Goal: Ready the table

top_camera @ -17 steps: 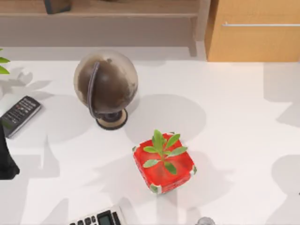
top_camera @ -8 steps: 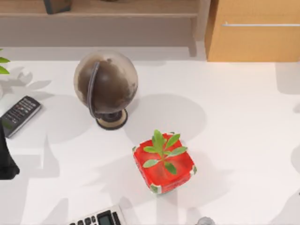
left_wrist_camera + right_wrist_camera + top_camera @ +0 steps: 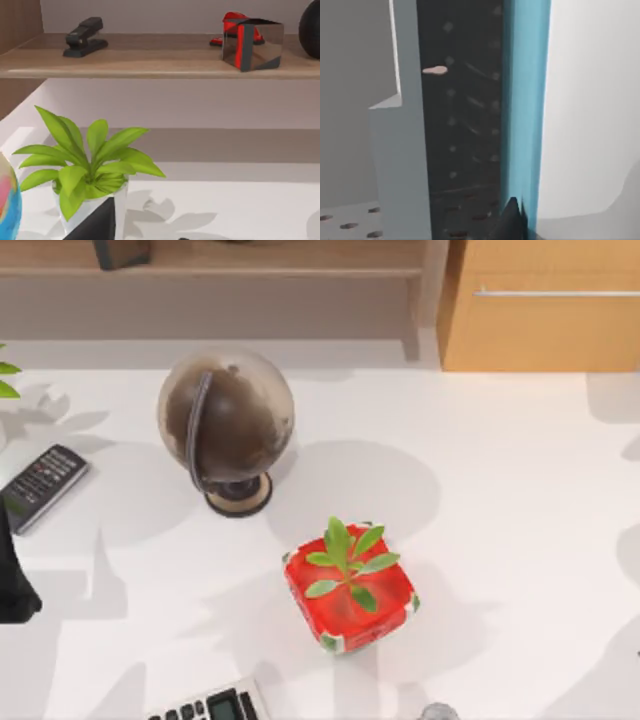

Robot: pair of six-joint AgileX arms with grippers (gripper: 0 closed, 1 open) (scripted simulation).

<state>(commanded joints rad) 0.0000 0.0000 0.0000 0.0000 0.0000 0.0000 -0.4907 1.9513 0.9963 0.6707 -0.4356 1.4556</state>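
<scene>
1. The calculator (image 3: 205, 707) is cut off by the top view's lower edge.
2. A grey round object (image 3: 438, 712) at that edge is too cropped to identify.
3. The left arm (image 3: 14, 580) is clipped at the left edge of the counter (image 3: 520, 540).
4. A colourful ball (image 3: 9, 200) is cut off in the left wrist view.

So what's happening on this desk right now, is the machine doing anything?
Nothing is being handled at this moment. The white table holds a dark globe on its stand, a red pot with a green plant near the middle, a remote control at the left edge and a calculator at the near edge. A dark part of the left arm sits at the table's left edge. Behind, a wooden shelf carries a black stapler.
</scene>
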